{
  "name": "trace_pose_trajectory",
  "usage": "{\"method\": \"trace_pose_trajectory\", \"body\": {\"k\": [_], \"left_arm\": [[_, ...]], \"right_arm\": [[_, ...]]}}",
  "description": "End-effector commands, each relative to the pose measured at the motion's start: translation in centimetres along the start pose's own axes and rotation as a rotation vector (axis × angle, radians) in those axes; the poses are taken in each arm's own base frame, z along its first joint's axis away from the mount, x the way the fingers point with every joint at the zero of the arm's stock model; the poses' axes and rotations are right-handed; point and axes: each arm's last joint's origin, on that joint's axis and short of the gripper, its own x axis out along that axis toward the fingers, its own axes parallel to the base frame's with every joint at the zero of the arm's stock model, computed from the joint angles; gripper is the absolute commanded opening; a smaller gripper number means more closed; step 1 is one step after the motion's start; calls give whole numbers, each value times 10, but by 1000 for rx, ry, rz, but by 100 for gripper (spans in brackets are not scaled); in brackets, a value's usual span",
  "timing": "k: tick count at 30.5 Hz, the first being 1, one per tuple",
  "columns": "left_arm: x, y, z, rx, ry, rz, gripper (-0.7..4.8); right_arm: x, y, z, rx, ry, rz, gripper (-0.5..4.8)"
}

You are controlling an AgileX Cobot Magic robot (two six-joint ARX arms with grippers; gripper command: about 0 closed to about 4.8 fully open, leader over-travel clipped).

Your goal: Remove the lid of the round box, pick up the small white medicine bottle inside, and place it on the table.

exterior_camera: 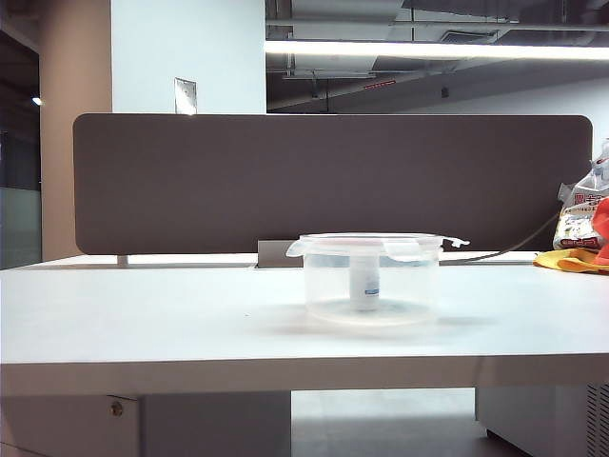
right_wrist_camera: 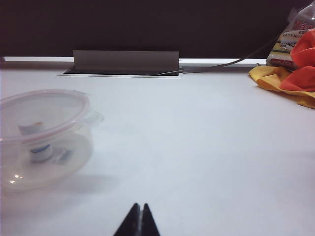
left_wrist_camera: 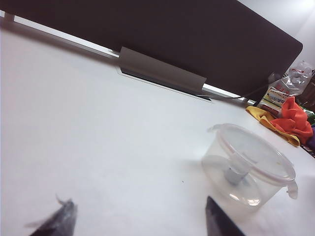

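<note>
The round box point(exterior_camera: 371, 281) stands in the middle of the table point(exterior_camera: 143, 314), with the lid point(exterior_camera: 371, 243) clipped on top. Inside it the small white medicine bottle point(exterior_camera: 364, 284) stands upright. No arm shows in the exterior view. In the left wrist view my left gripper point(left_wrist_camera: 139, 216) is open over bare table, well short of the round box point(left_wrist_camera: 248, 169) and its lid point(left_wrist_camera: 256, 152); the bottle point(left_wrist_camera: 235, 172) shows blurred through the wall. In the right wrist view my right gripper point(right_wrist_camera: 139, 216) is shut with nothing in it, far from the round box point(right_wrist_camera: 44, 137) and bottle point(right_wrist_camera: 38, 146).
A dark partition panel point(exterior_camera: 333, 176) runs along the table's back, with a grey cable flap point(right_wrist_camera: 125, 61) at its foot. Orange and yellow cloth point(right_wrist_camera: 290, 73) and a plastic bag of packets point(exterior_camera: 582, 214) lie at the back right, with a cable point(right_wrist_camera: 221, 64) beside them.
</note>
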Motion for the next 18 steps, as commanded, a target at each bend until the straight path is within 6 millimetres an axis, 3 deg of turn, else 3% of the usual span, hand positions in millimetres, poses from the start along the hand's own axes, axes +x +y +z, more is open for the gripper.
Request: {"method": "trace_pose_trajectory", "body": {"k": [1, 9, 10, 13, 14, 15, 18], "left_arm": [[0, -1, 3, 8, -22, -14, 341], [0, -1, 5, 12, -54, 20, 329], [0, -1, 5, 13, -54, 17, 304], [0, -3, 4, 7, -33, -33, 110], [0, -3, 4, 8, -27, -46, 68], [0, -3, 4, 8, -24, -53, 44], [0, -4, 4, 8, -21, -65, 40]], "right_arm": [[0, 0, 0, 1, -14, -4, -1], [0, 1, 1, 0, -20, 20, -1], [0, 1, 2, 0, -26, 28, -1], [0, 2, 5, 65, -53, 50, -2], [0, 2, 6, 82, -60, 51, -2], [0, 2, 7, 96, -65, 51, -2], [0, 2, 7, 120, -67, 54, -2]]}}
